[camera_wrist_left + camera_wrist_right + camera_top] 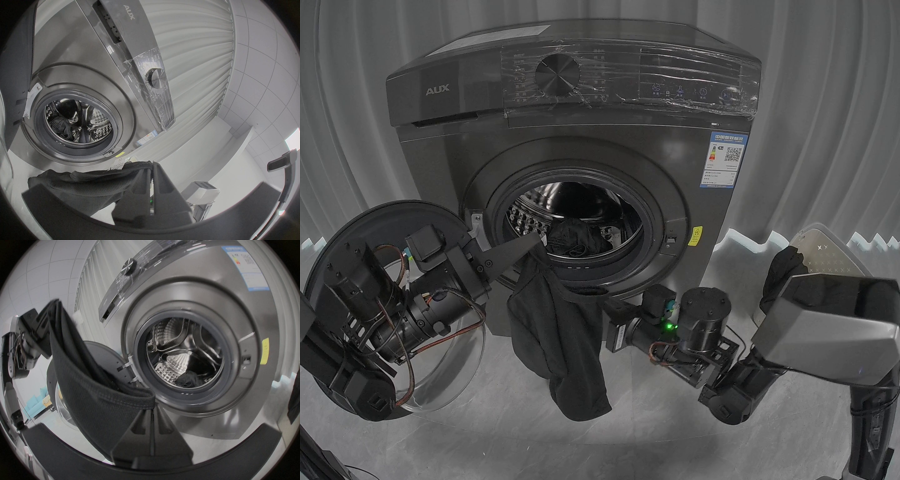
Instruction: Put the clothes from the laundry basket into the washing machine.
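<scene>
Since both grippers pinch same black garment (559, 337) by waistband, it hangs spread before washing machine (675, 187) opening, ready to feed in. Left gripper (534, 240) clamped tight on upper edge; right gripper (609, 306) clamped tight lower down on same edge. Head view adds laundry basket (831, 250) at right, dark cloth (781, 269) over rim. Right wrist view adds dark item (187, 379) lying in drum (175, 343).

"Where did the washing machine (569, 156) stand?"

"Centre of the frame. Its door (394, 237) was swung out at lower left, and a heap of clothes (575, 237) lay inside it."

"And the garment (556, 331)?"

"It hung before the opening, pinched between the left gripper (539, 238) and, lower right of it, the right gripper (607, 306). The laundry basket (837, 250) sat at the right edge."
</scene>
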Controlling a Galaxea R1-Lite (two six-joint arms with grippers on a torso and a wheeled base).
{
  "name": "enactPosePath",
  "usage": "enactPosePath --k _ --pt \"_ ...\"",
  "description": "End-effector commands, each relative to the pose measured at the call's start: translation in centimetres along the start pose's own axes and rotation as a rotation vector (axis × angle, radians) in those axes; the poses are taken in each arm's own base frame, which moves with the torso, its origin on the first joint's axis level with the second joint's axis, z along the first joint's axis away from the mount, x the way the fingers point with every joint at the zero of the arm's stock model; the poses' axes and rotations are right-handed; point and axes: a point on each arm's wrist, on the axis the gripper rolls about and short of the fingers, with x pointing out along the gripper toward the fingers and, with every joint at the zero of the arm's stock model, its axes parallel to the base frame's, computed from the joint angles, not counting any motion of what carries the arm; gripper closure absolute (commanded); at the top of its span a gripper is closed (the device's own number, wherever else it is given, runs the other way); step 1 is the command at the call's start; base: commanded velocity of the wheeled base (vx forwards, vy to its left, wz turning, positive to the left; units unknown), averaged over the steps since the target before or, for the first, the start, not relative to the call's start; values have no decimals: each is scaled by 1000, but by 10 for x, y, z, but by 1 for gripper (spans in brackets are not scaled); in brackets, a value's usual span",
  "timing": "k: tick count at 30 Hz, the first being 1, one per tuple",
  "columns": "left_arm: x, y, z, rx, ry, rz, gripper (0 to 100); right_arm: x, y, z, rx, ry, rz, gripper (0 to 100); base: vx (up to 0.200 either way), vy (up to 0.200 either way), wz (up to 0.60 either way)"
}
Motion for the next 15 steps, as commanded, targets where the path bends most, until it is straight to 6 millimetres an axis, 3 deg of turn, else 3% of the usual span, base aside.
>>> enactPosePath --k 1,10,15 --pt "1 7 -3 -9 7 23 100 -23 -6 48 -11 -74 -29 100 0 0 0" --pt "1 16 -2 58 2 56 100 -54 -6 85 -47 -124 -42 100 0 0 0" --pt "-1 13 1 70 -7 50 100 -81 -5 109 -54 -180 -44 100 0 0 0"
